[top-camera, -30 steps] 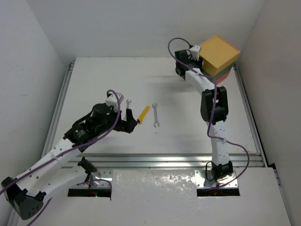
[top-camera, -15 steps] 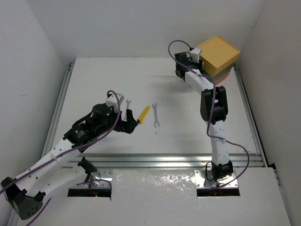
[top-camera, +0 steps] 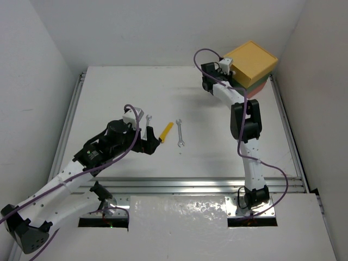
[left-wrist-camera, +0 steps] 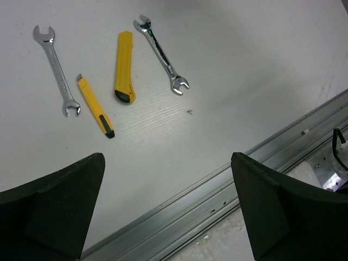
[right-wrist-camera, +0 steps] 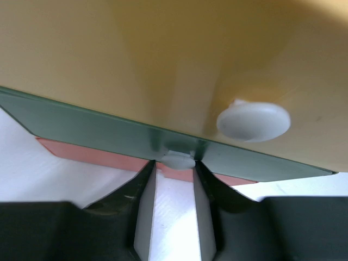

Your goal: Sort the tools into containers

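At the green drawer (right-wrist-camera: 81,122), right gripper (right-wrist-camera: 175,169) tight around half-hidden knob (right-wrist-camera: 176,159); left gripper (left-wrist-camera: 167,161) apart.

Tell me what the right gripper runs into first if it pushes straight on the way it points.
The small white knob of the green drawer: it sits right at the tips of the right gripper, between its fingers. Whether they touch it is unclear.

Bright, even light from above; close views go soft.
The white table (top-camera: 125,92) shows only faint shadows under the left arm (top-camera: 81,163), and the shiny panel (top-camera: 179,209) at its near edge glares. Left wrist view: wrenches (left-wrist-camera: 56,70) (left-wrist-camera: 161,54) crisp, dark fingers (left-wrist-camera: 54,206) blurred. Right wrist view: the yellow drawer (right-wrist-camera: 136,54), its knob (right-wrist-camera: 253,120) and the green drawer's knob (right-wrist-camera: 177,159) are out of focus.
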Robot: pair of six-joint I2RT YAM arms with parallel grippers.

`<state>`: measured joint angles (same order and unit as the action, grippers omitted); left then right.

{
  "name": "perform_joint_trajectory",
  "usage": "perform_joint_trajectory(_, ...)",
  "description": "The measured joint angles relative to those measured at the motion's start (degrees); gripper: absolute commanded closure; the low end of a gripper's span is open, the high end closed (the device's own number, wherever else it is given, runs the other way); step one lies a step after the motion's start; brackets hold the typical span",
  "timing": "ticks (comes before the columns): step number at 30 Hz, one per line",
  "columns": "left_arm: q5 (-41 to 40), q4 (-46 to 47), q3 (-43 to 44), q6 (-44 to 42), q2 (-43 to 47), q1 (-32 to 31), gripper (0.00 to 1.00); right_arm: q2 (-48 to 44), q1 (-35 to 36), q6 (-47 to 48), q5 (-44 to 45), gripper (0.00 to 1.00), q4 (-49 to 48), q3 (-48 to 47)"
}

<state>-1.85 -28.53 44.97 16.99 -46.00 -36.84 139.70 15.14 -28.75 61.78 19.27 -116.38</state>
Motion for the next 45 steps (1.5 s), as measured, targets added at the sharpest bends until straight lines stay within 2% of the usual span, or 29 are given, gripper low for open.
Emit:
perform_joint_trajectory(5,0.09,0.0,0.0,0.0,0.04,-0.37,0.0,0.74,-0.02,0.02,1.05,0.77,0.09,0.0)
perform_joint_trajectory(8,0.07,0.02,0.0,0.0,0.24,-0.5,0.0,0.74,-0.04,-0.15,1.07,0.68,0.02,0.0)
perform_joint_trajectory(9,0.07,0.02,-0.02,0.0,0.31,-0.61,0.0,0.74,-0.04,-0.24,1.03,0.61,-0.11,0.0)
perform_joint_trajectory(12,0.2,0.02,-0.02,0.0,0.37,-0.72,0.0,0.74,0.0,-0.39,0.83,0.55,-0.57,0.0)
perform_joint_trajectory(16,0.22,0.02,-0.02,0.0,0.37,-0.74,0.0,0.74,0.0,-0.42,0.61,0.53,-1.01,0.0)
perform_joint_trajectory(38,0.5,0.02,-0.04,-0.02,1.01,-1.55,0.0,0.74,0.37,2.6,1.31,0.63,-4.44,0.11)
perform_joint_trajectory(45,0.63,0.04,-0.04,-0.02,1.18,-1.9,0.0,0.74,0.44,3.82,1.53,0.71,-6.16,0.11)
